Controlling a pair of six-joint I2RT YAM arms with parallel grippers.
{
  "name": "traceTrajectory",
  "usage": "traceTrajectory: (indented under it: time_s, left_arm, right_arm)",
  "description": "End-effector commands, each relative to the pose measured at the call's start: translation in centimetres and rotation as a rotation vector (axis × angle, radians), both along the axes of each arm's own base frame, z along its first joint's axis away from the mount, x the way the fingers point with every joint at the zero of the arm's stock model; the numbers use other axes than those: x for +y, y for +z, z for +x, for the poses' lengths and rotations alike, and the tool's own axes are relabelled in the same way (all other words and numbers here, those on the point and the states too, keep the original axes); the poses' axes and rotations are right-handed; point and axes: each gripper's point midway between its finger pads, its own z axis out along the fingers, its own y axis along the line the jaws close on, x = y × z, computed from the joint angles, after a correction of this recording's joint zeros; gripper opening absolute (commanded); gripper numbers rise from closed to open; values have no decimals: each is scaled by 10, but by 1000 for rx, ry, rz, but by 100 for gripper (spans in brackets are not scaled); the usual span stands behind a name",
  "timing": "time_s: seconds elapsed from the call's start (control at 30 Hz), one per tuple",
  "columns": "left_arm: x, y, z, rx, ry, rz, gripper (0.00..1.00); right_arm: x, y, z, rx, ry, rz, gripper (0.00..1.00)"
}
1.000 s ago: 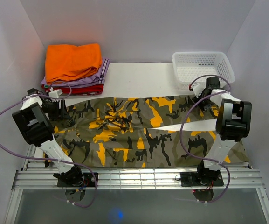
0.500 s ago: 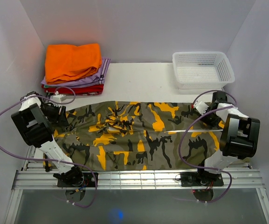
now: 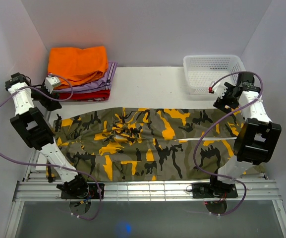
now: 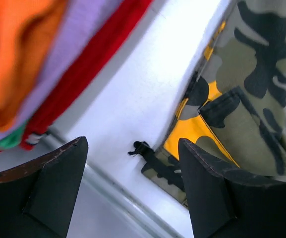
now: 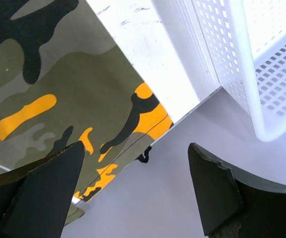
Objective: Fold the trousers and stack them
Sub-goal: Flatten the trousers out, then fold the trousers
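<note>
The camouflage trousers (image 3: 147,141) lie flat across the table, waist at the left and hems at the right. My left gripper (image 3: 47,96) hangs above the table beside the waist end, next to the clothes stack. In the left wrist view the left gripper (image 4: 133,143) is open with nothing between its fingers, and the trousers' waist corner (image 4: 252,74) lies below to the right. My right gripper (image 3: 221,101) hovers by the hem end near the basket. It is open and empty in the right wrist view (image 5: 137,146), above the hem corner of the trousers (image 5: 58,74).
A folded orange garment (image 3: 77,64) tops lilac (image 3: 105,82) and red (image 3: 88,95) clothes at the back left. A white mesh basket (image 3: 214,72) stands at the back right, its wall (image 5: 261,64) close to my right fingers. White enclosure walls stand on both sides.
Both grippers have opened, let go of the trousers' ends, and risen back and outward. The trousers were drawn nearer, and now lie still.
</note>
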Motion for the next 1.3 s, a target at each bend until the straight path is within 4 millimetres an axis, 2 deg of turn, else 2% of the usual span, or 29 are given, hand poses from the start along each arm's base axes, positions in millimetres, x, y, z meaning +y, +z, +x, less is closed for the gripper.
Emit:
traceTrajectory:
  time_s: [0.0, 0.1, 0.13, 0.2, 0.23, 0.37, 0.47, 0.5, 0.63, 0.77, 0.93, 1.0, 1.07, 1.1, 1.13, 1.27]
  left_arm:
    - [-17, -41, -22, 93, -135, -64, 84]
    - [-19, -58, -23, 123, -148, -84, 84]
    - [-20, -72, -28, 163, -153, -91, 84]
    - [-24, -85, -32, 199, -168, -96, 83]
    - [-24, -97, -36, 231, -173, -96, 82]
    - [-23, -123, -39, 290, -146, -75, 72]
    - [-22, -137, -45, 324, -158, -35, 56]
    - [-22, -140, -47, 332, -164, -27, 46]
    - [-23, -145, -54, 349, -192, 0, 34]
    - [-25, -151, -63, 371, -211, 23, 28]
    - [-28, -156, -73, 390, -227, 40, 25]
    - [-29, -155, -73, 389, -227, 42, 25]
    - [-27, -153, -72, 386, -225, 48, 24]
    - [-27, -151, -71, 384, -221, 49, 24]
    - [-27, -149, -71, 384, -222, 46, 23]
    - [-29, -141, -73, 393, -224, 28, 22]
  right_arm:
    - [2, -5, 9, 27, 97, 36, 90]
    - [-3, -2, 26, 5, 110, 51, 90]
    - [-6, -3, 34, -2, 113, 56, 90]
    - [-9, -2, 43, -12, 125, 59, 90]
    - [-9, -9, 46, -3, 136, 73, 90]
    - [-12, -17, 60, -7, 202, 59, 90]
    - [-11, -29, 66, 16, 260, 58, 93]
    - [-8, -32, 65, 31, 271, 73, 94]
    - [-7, -57, 64, 94, 325, 81, 97]
    - [-12, -76, 65, 122, 371, 52, 98]
    - [-19, -106, 66, 175, 380, 57, 99]
    - [-19, -124, 56, 225, 384, 66, 99]
    - [-14, -140, 36, 300, 419, 84, 97]
    - [-14, -151, 24, 356, 427, 88, 91]
    - [-12, -157, 16, 396, 437, 94, 80]
    - [-9, -178, -31, 587, 416, 141, 66]
